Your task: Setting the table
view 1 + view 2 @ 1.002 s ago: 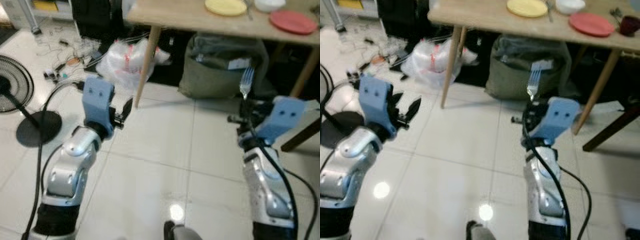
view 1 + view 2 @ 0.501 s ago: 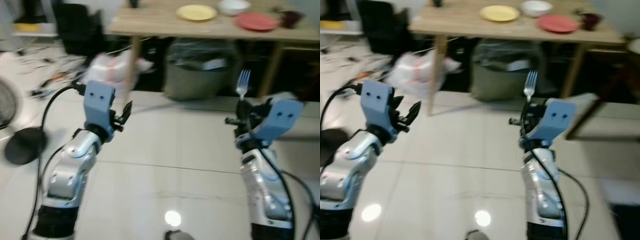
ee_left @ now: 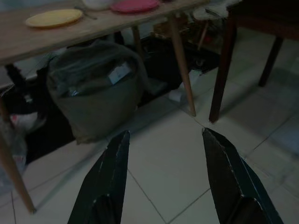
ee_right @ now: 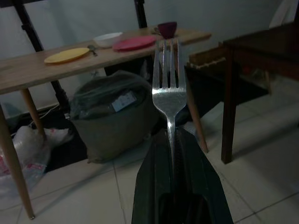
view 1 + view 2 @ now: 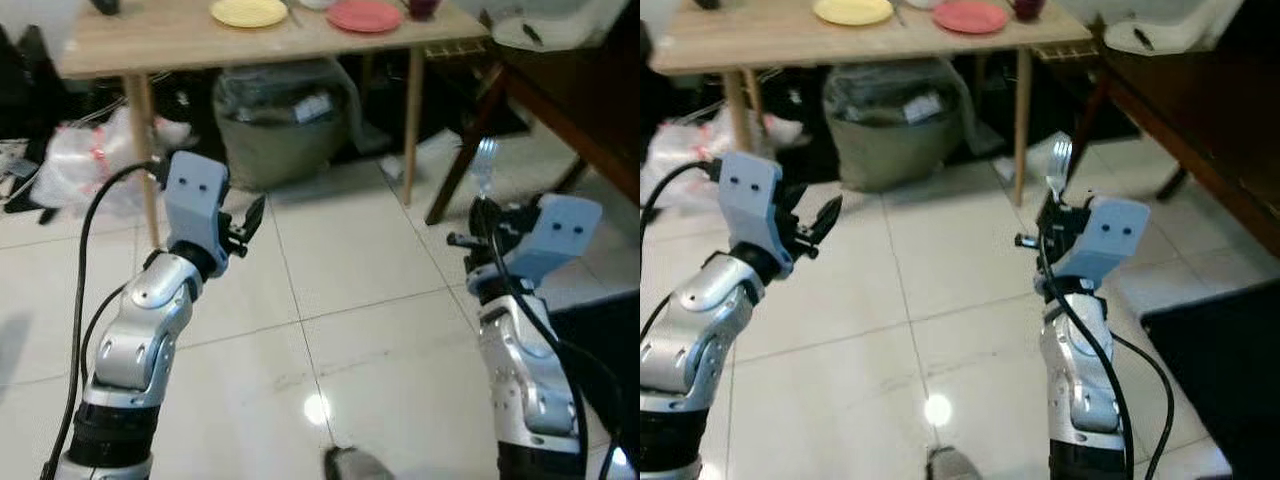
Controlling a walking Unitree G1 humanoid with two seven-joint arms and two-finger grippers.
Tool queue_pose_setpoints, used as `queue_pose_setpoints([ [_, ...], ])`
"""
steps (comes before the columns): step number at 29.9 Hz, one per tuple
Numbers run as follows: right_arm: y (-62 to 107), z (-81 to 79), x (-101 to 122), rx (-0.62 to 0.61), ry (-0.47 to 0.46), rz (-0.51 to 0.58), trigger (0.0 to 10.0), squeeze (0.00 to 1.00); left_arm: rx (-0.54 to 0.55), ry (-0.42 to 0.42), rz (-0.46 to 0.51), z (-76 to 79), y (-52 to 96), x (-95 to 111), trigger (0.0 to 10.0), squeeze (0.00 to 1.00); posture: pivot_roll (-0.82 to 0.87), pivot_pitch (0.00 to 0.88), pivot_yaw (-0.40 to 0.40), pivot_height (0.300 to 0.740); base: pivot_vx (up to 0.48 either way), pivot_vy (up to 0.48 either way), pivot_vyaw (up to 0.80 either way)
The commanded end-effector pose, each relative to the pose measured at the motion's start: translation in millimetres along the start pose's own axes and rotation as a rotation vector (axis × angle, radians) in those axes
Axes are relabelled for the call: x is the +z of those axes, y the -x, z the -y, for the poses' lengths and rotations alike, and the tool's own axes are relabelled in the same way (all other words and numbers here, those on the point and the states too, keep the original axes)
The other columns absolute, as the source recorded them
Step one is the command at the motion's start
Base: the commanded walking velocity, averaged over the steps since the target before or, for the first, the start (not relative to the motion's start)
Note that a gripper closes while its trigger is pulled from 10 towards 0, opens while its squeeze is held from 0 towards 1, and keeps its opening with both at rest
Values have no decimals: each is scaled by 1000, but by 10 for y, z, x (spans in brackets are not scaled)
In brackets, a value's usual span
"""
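My right gripper [image 4: 170,140] is shut on a silver fork [image 4: 168,91], held upright with its tines up; the fork [image 5: 1058,165] stands over the white tiled floor at the right. My left gripper [image 3: 166,144] is open and holds nothing, raised at the left [image 5: 252,217]. Far ahead stands a wooden table [image 5: 140,45] carrying a yellow plate [image 5: 249,12], a red plate [image 5: 364,15], a white bowl [image 4: 107,39] and a dark red cup [image 4: 167,29].
A grey-green bag [image 5: 283,120] sits under the table, with a clear plastic bag [image 5: 85,160] to its left. A dark wooden table [image 5: 570,90] stands at the right. A black mat [image 5: 1230,350] lies on the floor at the lower right.
The camera has turned, so the table and bags have shifted left and a dark table has come into view at the right. Both arms hold the same pose; the fork stays gripped.
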State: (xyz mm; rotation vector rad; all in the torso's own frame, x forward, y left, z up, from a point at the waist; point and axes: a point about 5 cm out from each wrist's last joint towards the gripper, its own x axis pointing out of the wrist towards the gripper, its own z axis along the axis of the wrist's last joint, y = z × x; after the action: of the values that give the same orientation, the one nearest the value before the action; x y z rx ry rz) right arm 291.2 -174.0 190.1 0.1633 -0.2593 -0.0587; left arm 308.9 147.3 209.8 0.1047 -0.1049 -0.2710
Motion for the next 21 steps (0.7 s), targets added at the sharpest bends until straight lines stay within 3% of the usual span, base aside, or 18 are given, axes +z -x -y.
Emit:
queue_pose_setpoints([
  [1,19,71,-11,-29,4,-6,10000,0,-19,-12,-2,35,-6,-13,10000,0,-67,53,91,740,0,0,-800],
  [12,31,92,-15,-42,7,-9,10000,0,-69,-77,-55,81,23,-110,10000,31,-68,56,95,740,0,0,-800],
  [21,34,105,-10,-51,8,-7,10000,0,-72,-58,-41,21,11,-100,10000,4,-75,57,99,740,0,0,-800],
])
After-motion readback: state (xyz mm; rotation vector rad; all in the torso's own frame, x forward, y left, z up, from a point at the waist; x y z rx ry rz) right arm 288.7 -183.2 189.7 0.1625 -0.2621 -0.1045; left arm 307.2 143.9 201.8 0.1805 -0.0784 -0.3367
